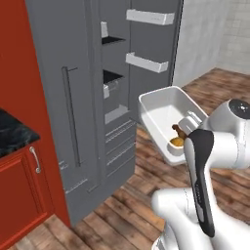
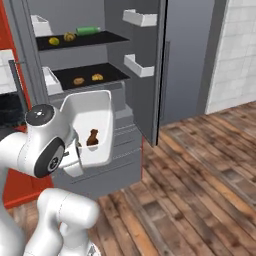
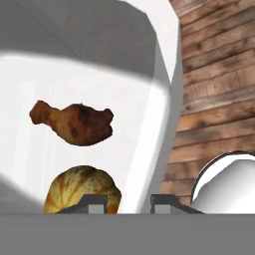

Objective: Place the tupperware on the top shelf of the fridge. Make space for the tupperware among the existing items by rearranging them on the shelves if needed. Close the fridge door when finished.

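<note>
The white tupperware (image 1: 163, 110) hangs in the air in front of the open fridge (image 1: 73, 73), tilted, below the level of both shelves. My gripper (image 3: 128, 201) is shut on its near wall, one fingertip inside and one outside. A brown drumstick (image 3: 74, 122) and an orange striped squash (image 3: 82, 191) lie inside the tupperware (image 2: 95, 117). On the top shelf (image 2: 100, 39) are a green cylinder (image 2: 87, 30), a brown lump (image 2: 69, 36) and a yellowish lump (image 2: 54, 41). Two orange-brown pastries (image 2: 78, 80) sit on the lower shelf (image 2: 107, 71).
The fridge's right door (image 2: 190, 60) stands open with two white bins (image 2: 139, 18) on its inner side. The left door (image 1: 63, 112) is open too. Grey drawers (image 2: 125, 135) sit under the shelves. Red cabinets (image 1: 19, 185) stand to the left, with wooden floor (image 2: 200, 190) to the right.
</note>
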### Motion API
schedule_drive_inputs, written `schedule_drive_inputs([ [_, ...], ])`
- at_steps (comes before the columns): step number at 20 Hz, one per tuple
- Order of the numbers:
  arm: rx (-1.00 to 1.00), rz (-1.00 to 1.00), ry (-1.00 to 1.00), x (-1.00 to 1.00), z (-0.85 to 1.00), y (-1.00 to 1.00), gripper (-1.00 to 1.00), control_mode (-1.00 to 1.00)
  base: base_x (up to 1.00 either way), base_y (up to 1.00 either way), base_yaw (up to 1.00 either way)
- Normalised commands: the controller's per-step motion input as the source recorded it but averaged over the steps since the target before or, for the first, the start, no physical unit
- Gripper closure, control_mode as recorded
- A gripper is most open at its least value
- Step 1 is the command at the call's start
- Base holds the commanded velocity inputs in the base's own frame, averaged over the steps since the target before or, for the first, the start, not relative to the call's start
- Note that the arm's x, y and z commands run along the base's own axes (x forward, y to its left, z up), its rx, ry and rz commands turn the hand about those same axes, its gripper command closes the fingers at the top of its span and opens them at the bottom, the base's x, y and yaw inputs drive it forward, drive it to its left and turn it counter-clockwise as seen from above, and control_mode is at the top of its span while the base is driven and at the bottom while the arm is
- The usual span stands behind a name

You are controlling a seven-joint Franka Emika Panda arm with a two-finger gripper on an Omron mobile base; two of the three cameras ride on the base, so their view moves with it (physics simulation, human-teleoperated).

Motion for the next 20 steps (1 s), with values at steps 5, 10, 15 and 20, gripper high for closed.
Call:
schedule_drive_inputs([
  [5,0.0,0.0,0.0,0.0,0.0,0.0,1.0,1.0,0.39,-0.32,0.25],
  [10,0.0,0.0,0.0,0.0,0.0,0.0,1.0,1.0,0.44,-0.52,0.47],
  [15,0.0,0.0,0.0,0.0,0.0,0.0,1.0,1.0,0.47,-0.68,0.43],
  [20,0.0,0.0,0.0,0.0,0.0,0.0,1.0,1.0,0.79,-0.19,0.27],
])
